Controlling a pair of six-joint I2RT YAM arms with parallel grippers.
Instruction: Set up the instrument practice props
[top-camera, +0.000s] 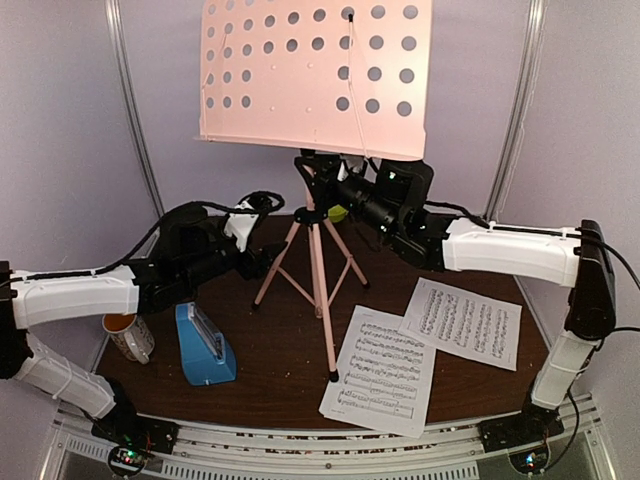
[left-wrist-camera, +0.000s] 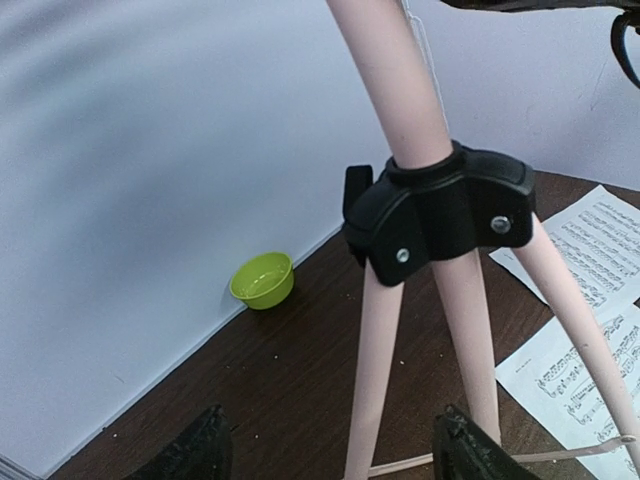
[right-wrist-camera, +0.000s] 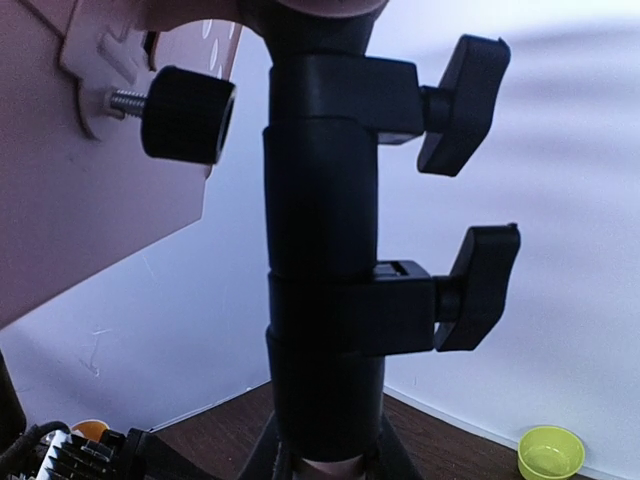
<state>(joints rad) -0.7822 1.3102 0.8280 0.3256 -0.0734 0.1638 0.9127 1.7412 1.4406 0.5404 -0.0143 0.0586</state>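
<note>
The pink music stand (top-camera: 318, 70) stands upright at the back middle, its tripod legs (top-camera: 318, 270) on the brown table. My right gripper (top-camera: 346, 192) is shut on the stand's black post (right-wrist-camera: 320, 250), just under the desk; its fingers (right-wrist-camera: 262, 455) flank the post. By the stand's left leg, my left gripper (top-camera: 268, 262) is open. That pink leg (left-wrist-camera: 375, 400) runs between its fingertips (left-wrist-camera: 195, 455) without touching them. Two sheet-music pages (top-camera: 385, 370) (top-camera: 463, 322) lie flat at the front right. The blue metronome (top-camera: 205, 345) stands at the front left.
A cream mug (top-camera: 128, 335) sits at the table's left edge beside the metronome. A small lime-green bowl (left-wrist-camera: 263, 279) rests against the back wall behind the stand. The black tripod hub (left-wrist-camera: 440, 215) and two clamp knobs (right-wrist-camera: 470, 100) stick out from the post.
</note>
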